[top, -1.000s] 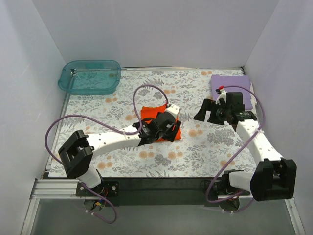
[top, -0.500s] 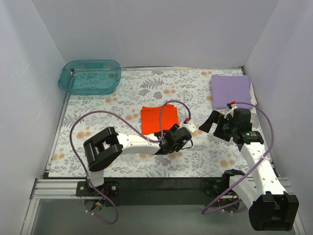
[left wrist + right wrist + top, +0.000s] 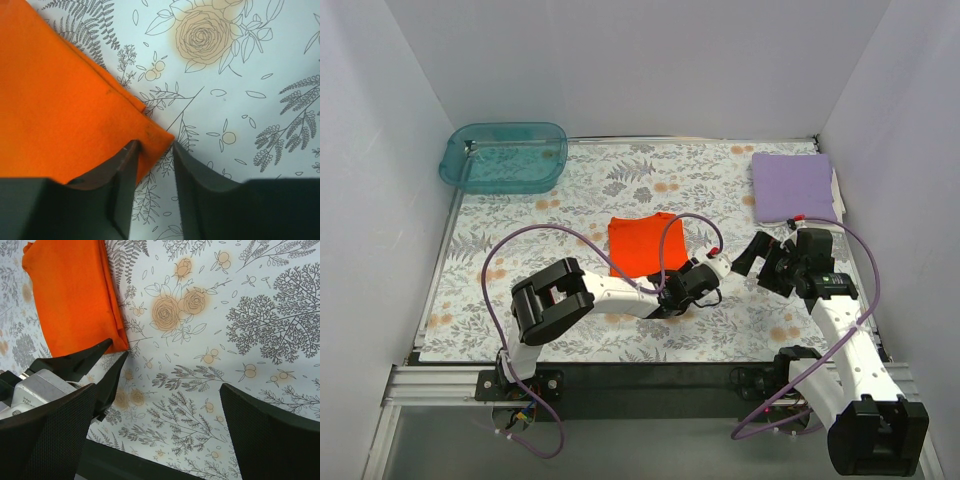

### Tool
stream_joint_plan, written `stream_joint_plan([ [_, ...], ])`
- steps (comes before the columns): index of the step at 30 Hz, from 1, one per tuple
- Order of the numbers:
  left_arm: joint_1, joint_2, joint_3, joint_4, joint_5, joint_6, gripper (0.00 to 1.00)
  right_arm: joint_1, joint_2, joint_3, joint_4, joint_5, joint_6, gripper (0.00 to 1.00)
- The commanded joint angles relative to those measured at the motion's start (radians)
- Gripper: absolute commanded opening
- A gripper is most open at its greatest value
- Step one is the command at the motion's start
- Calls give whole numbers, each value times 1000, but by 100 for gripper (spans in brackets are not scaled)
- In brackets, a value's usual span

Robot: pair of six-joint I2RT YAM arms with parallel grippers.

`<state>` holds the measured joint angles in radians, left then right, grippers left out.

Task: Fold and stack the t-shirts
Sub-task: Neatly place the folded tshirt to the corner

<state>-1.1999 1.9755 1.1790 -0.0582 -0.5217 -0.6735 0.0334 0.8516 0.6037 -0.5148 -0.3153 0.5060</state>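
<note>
Floral tablecloth [image 3: 520,250] carries both garments folded, unstacked. Left gripper [image 3: 153,147] has drawn back off the orange t-shirt [image 3: 642,245] to its near right corner — jaws narrowing astride that corner, not yet pinched. Right gripper [image 3: 157,387] has left the lavender t-shirt [image 3: 792,185], far right of the orange, and gapes empty — stacking looks next.

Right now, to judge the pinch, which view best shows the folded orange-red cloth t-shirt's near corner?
Left wrist: the folded orange-red cloth t-shirt's corner sits close-up between the left gripper's dark fingers, layers visible. Right wrist shows that corner smaller, beside the fingers. Top external shows the shirt nearly whole, that corner tiny beside the arm.
</note>
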Motion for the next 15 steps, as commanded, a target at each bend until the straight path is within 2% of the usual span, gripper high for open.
stream_joint_plan([
  [1,-3,-1,7,18,-31,23,30,-4,7,-1,21,27,31,98],
  [4,-1,-18,-8,18,-37,19,22,-7,24,-12,51,6,58,98],
  [8,13,-49,-22,18,-37,-8,1,-9,43,-39,128,-45,109,98],
  [15,74,-202,-73,27,41,-121,0,-9,144,-90,332,-165,183,98],
])
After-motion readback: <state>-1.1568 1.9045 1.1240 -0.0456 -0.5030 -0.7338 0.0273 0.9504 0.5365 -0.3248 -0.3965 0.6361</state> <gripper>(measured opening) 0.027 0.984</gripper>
